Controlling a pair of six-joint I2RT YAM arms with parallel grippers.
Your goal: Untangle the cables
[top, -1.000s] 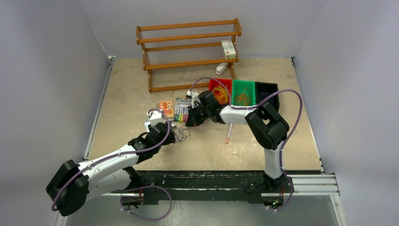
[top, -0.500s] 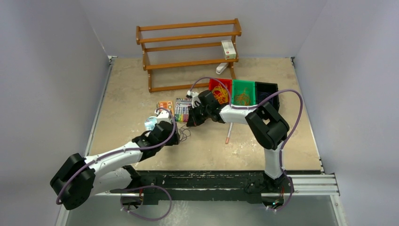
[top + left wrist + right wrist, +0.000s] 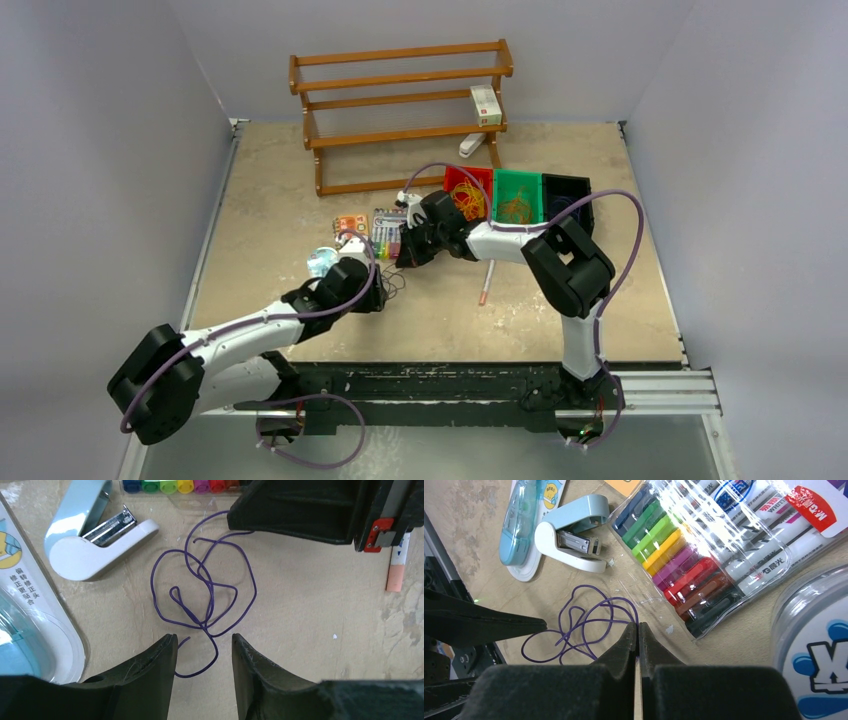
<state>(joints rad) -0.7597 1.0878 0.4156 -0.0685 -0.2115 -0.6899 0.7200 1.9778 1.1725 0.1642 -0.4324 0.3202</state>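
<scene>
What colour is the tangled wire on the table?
The wire is purple, clearest from the left wrist.

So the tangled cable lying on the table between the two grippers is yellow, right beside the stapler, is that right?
No: the cable is purple, not yellow; the left wrist view shows it. It does lie tangled on the table between the left gripper and right gripper, beside the stapler.
</scene>
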